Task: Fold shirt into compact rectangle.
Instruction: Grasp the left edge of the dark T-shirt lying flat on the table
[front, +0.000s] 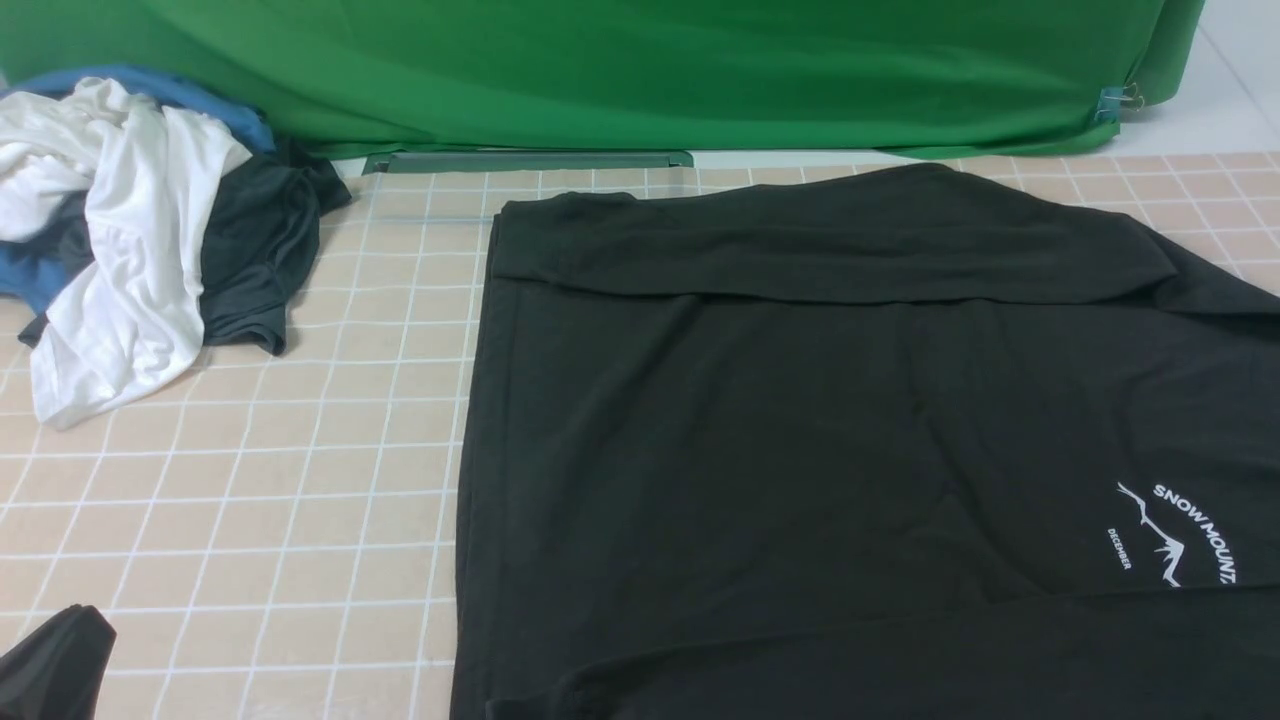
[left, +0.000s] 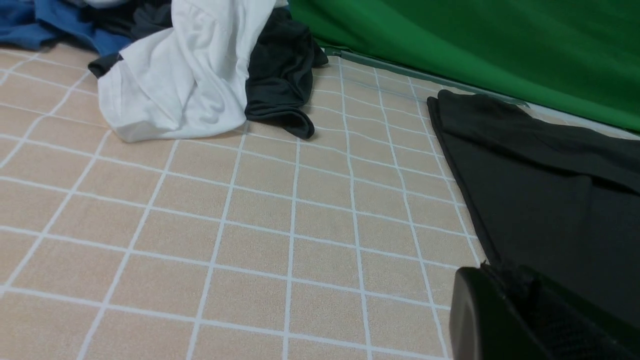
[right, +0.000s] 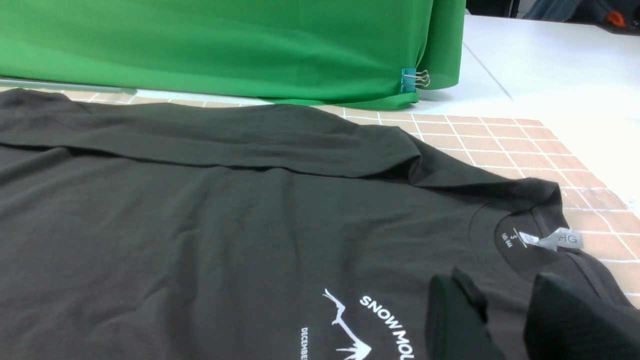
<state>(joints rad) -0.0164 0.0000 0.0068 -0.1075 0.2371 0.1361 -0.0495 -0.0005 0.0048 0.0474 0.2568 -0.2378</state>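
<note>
Your right fingers (right: 500, 305) stand apart, your left fingers (left: 505, 280) together, both empty. The shirt (front: 760, 450) lies on the tablecloth's (front: 250, 480) right side, sleeves apparently folded in; next (I'd judge) grip its hem and halve it.

Beyond the jaws, 1 draped green cloth backdrop (front: 640, 75) borders a beige, white-gridded flat tabletop (front: 250, 480) and smooth white surface (right: 560, 75).

Bare grid-lined tabletop (front: 300, 480) from your seven to eleven o'clock, left of the shirt (front: 760, 450): passable. Piled garments (front: 150, 230) block your ten o'clock; the green drape (front: 650, 80) walls off twelve.
</note>
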